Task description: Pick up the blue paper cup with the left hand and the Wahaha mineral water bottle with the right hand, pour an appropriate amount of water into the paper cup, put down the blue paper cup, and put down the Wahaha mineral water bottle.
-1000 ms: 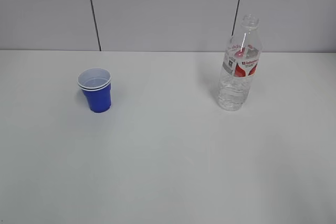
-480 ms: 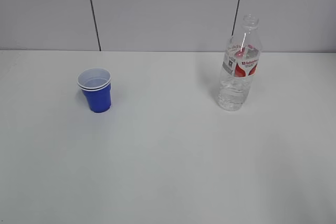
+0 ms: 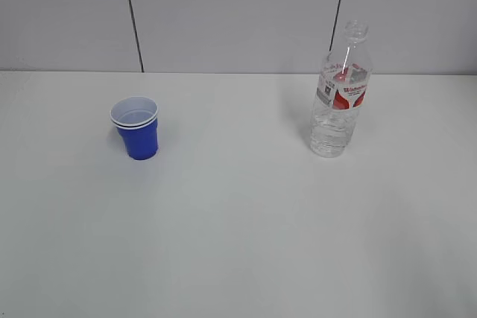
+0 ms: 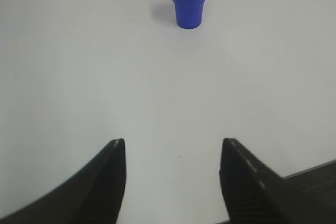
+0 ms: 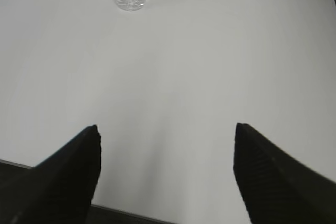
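No shift; plain white table [image 3: 238,243].

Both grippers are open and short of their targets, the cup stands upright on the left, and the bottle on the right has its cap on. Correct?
Not quite: the bottle has no cap; the exterior view shows its open neck. The rest holds: the cup stands upright on the left, and the left gripper and right gripper are open, well short of their targets.

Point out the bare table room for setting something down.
Widest free patch: the white table in front of the blue paper cup and the Wahaha mineral water bottle. The stretch between them is bare too. Nowhere is crowded; both open grippers sit back at the near edge.
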Tool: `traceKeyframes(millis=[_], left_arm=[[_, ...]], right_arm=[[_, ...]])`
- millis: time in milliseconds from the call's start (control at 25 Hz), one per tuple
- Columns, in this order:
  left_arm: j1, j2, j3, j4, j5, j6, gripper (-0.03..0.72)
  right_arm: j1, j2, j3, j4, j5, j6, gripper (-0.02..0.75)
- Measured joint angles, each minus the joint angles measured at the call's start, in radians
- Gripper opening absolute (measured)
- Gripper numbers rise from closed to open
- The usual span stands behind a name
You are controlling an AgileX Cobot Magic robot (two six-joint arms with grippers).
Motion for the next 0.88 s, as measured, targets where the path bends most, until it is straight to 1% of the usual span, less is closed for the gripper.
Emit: traceKeyframes(millis=[440, 880], left_arm=[[0.0, 0.0, 0.0, 0.0, 0.0, 0.0, 0.41], [0.0, 0.0, 0.0, -0.002, 0.0, 0.0, 0.405]], right_arm=[[0.0, 0.0, 0.0, -0.001, 0.0, 0.0, 0.587], [0.0, 0.0, 0.0, -0.001, 0.0, 0.0, 0.587]])
